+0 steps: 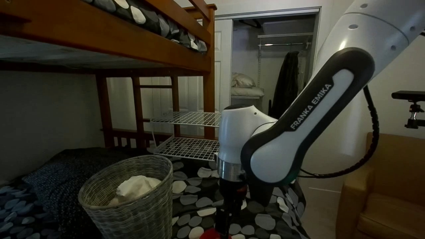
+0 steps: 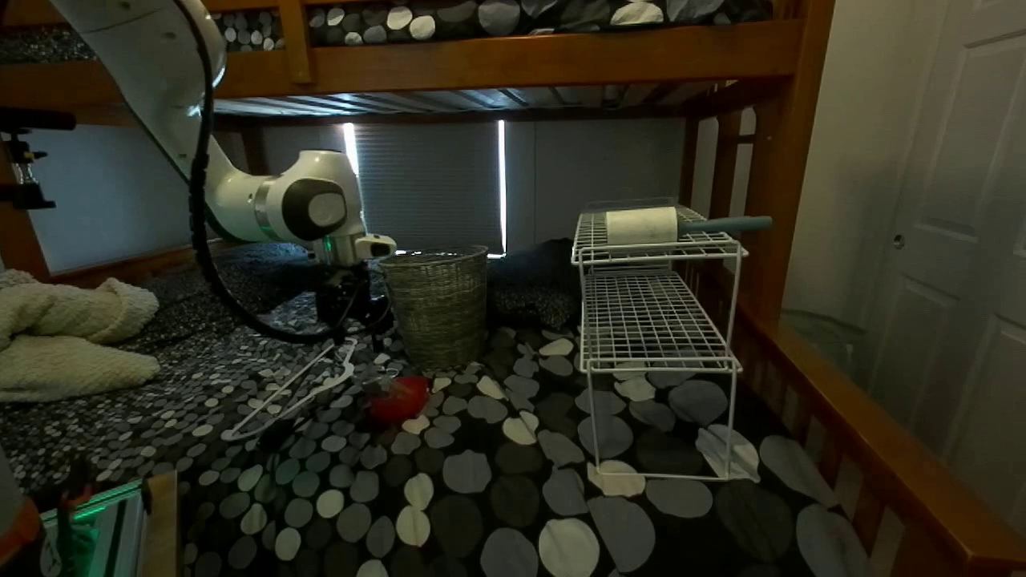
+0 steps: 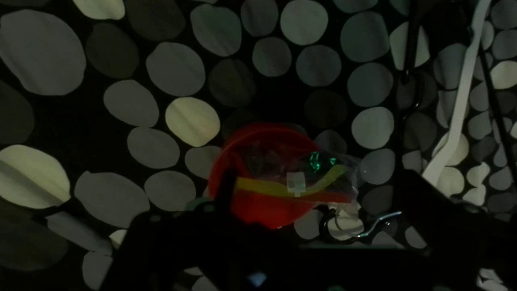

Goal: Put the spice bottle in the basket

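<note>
No spice bottle can be made out in any view. The basket is a round grey-beige woven one (image 1: 132, 212) standing on the bed, with white cloth inside; it also shows in an exterior view (image 2: 439, 312). My gripper (image 1: 223, 225) points down beside the basket, outside its rim. In the wrist view the dark fingers of the gripper (image 3: 319, 186) are wide apart with nothing held between them. Below them lie a red bowl (image 3: 258, 210) and a clear plastic bag with a yellow strip (image 3: 323, 184). The bag overlaps the bowl; the bowl also shows in an exterior view (image 2: 401, 401).
A white hanger (image 2: 296, 393) lies by the red bowl, its metal hook (image 3: 367, 232) near the bag. A white wire rack (image 2: 661, 320) stands on the bed with a roller (image 2: 641, 226) on top. A cream blanket (image 2: 72, 344) lies aside. The upper bunk (image 2: 545, 60) overhangs.
</note>
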